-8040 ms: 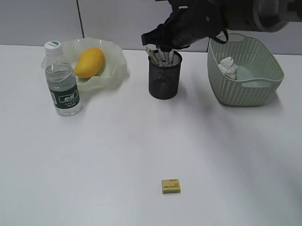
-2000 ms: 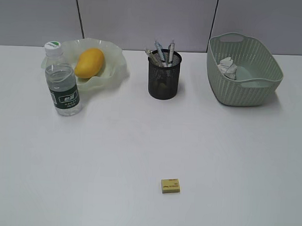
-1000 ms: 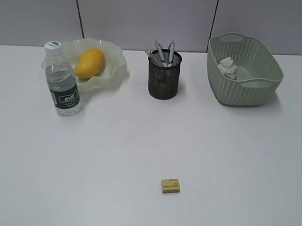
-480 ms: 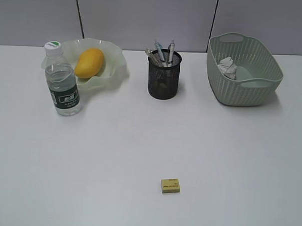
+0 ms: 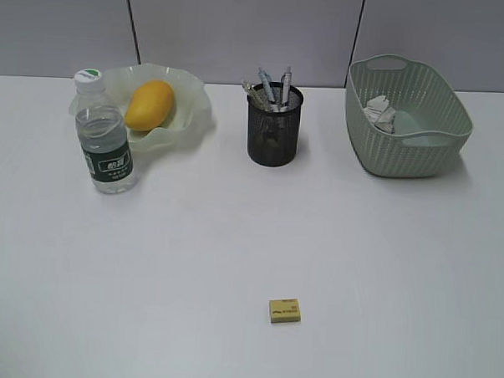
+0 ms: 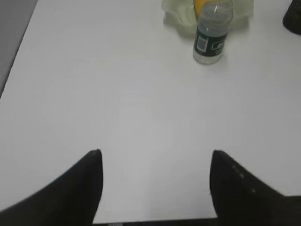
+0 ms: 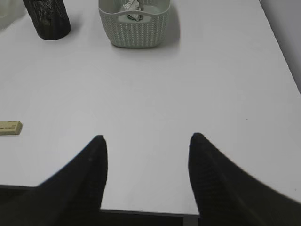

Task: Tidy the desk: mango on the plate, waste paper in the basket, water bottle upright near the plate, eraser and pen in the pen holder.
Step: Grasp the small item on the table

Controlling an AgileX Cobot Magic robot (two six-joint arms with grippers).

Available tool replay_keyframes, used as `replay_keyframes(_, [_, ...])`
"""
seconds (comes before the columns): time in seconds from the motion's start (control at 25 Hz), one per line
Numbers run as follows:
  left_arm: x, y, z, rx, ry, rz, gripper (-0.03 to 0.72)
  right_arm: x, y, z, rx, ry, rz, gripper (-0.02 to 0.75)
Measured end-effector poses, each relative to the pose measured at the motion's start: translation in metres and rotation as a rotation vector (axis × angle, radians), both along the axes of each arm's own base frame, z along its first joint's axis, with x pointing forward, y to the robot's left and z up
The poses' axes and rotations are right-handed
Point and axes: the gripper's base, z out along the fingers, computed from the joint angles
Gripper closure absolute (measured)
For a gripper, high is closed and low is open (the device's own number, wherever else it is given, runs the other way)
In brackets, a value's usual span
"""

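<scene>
Exterior view shows the plain white flat desk (image 5: 233, 238) spread wide, and neither of my arms reaches into that picture. At the back right stands the pale sage-green woven-look plastic basket (image 5: 404, 154) with cut-out handles, and the small crumpled ball of white-grey waste paper (image 5: 381, 113) lies inside it. At the back left sits the translucent pale-green plate (image 5: 188, 111) with its wavy ruffled rim, holding the smooth yellow-orange oval mango (image 5: 149, 104). Just in front of the plate's left side, the small clear plastic water bottle (image 5: 105, 134) with white cap and dark green label stands upright. Between plate and basket is the black wire-mesh cylindrical pen holder (image 5: 274, 133), with several pens (image 5: 273, 88) sticking out of its top. Alone near the front edge, well apart from everything else, lies the small flat yellow eraser (image 5: 285, 310).

From my wrists, my left gripper (image 6: 155, 155) hangs above bare desk with its jaws spread wide and nothing between them. My right gripper (image 7: 148, 139) is likewise parted and empty, with the eraser off to its left.
</scene>
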Motion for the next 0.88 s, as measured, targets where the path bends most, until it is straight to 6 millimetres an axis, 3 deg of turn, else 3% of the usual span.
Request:
replay_keyframes(0.24, [0.071, -0.009, 0.028, 0.025, 0.221, -0.046, 0.192, 0.000, 0.000, 0.000, 0.000, -0.001, 0.000, 0.299])
replay_keyframes(0.32, [0.102, -0.016, 0.025, 0.041, 0.303, -0.114, 0.193, 0.000, 0.000, 0.000, 0.001, -0.001, 0.000, 0.299])
replay_keyframes(0.4, [0.120, -0.027, 0.024, 0.067, 0.341, -0.208, 0.194, 0.000, 0.000, 0.000, 0.001, -0.001, 0.000, 0.299])
replay_keyframes(0.6, [0.152, -0.073, 0.006, 0.255, 0.445, -0.497, 0.194, 0.000, 0.000, 0.000, 0.001, -0.001, 0.000, 0.299])
replay_keyframes(0.88, [0.174, -0.158, -0.036, 0.454, 0.485, -0.843, 0.196, 0.000, 0.000, 0.000, 0.001, -0.001, 0.000, 0.300])
